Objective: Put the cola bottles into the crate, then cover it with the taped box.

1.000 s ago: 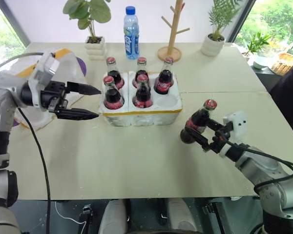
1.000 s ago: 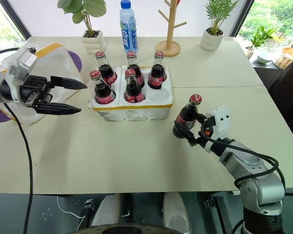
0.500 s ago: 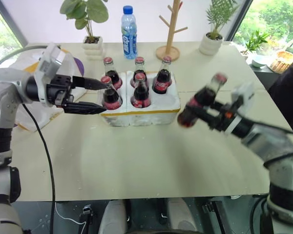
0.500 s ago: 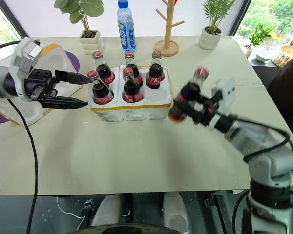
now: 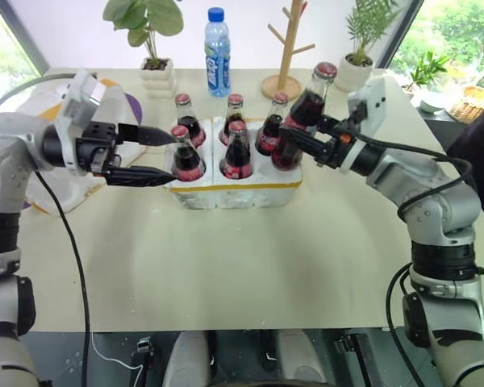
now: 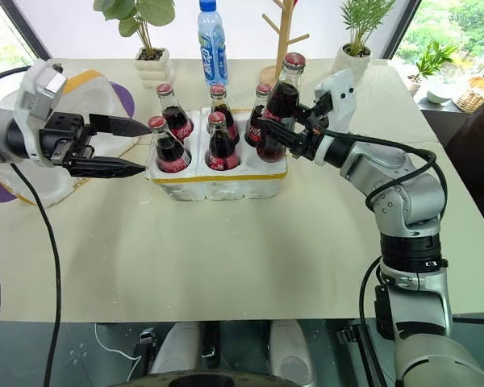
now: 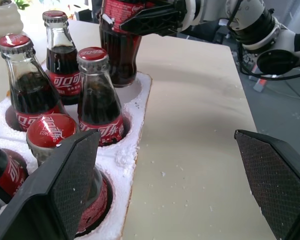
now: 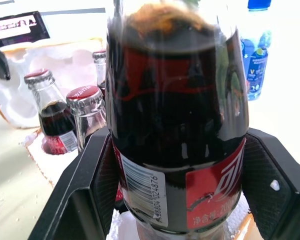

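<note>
the crate [image 5: 250, 192] sat on the table [image 5: 250, 266], a low white foam tray with a thin yellow tape band along its front. five cola bottles [image 5: 235, 153] stood upright in its wells, three in the back row and two in the front. the front well nearest the right arm was the open one. the sixth bottle [image 5: 300, 121] hung tilted over that corner of the crate, its red cap leaning away from the crate, its base just above the foam; whether the base touched the foam could not be told.

the right gripper [image 5: 306, 143] was clamped around the sixth bottle's lower body, the arm reaching in level from the right side. the left gripper [image 5: 149, 155] stood spread wide and held nothing, pointing sideways at the crate's left end, the front-left bottle not between its fingers.

the taped box [image 6: 81, 129] lay behind the left arm at the table's left edge, showing a wide yellow band. a blue-capped water bottle [image 5: 217, 52] stood behind the crate, well apart.

the right wrist view gave the barcode and red label [image 8: 210, 187] of the held bottle between the two black pads. the left wrist view showed crumbs of foam [image 7: 180, 175] on the table.
</note>
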